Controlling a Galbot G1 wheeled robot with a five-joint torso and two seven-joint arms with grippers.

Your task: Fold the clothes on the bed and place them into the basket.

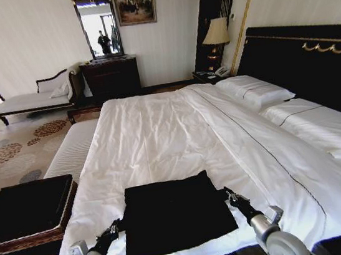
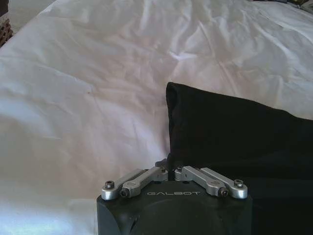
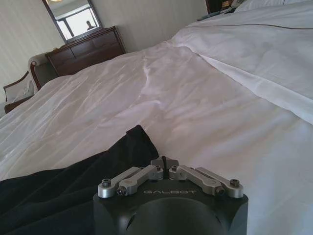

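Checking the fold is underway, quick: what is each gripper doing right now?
Left gripper: shut on the T-shirt's left edge.
Right gripper: shut on the T-shirt's right edge.

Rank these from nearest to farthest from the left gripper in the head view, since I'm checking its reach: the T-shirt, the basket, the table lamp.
1. T-shirt: right beside the left gripper, at its side edge.
2. Basket: on the bench, left of the bed.
3. Table lamp: far off, by the headboard.
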